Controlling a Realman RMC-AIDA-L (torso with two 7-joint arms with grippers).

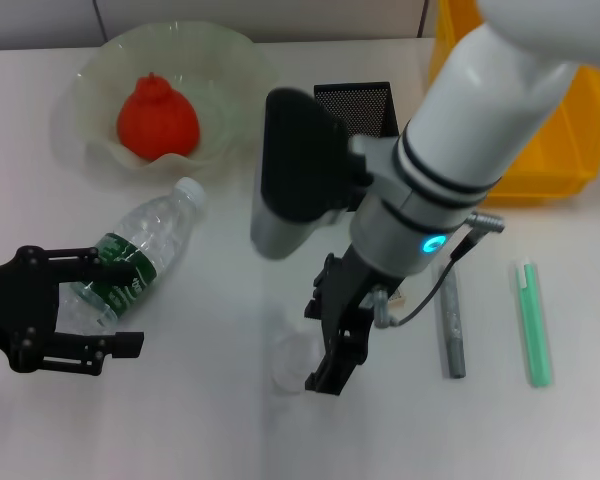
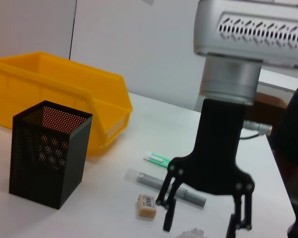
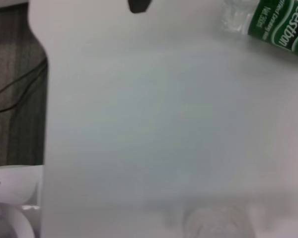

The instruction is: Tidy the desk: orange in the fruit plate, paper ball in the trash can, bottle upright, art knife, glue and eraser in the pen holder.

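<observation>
The right hand [image 1: 325,350] hangs low over the counter [image 1: 200,420], fingers spread around the paper ball [image 1: 290,362] without, it seems, closing on it; the left hand [image 1: 100,300] sits open at the lying bottle [image 1: 130,260], gripping nothing; the orange [image 1: 157,117] rests in the fruit plate [image 1: 230,60]; the glue [image 1: 532,320] and a grey rod [image 1: 452,320] lie near the trash can [image 1: 560,150]; the eraser [image 2: 147,205] lies near the pen holder [image 2: 48,151]

orange [image 1: 157,118] in fruit plate [image 1: 235,60], bottle [image 1: 135,257] lying (capped)
</observation>
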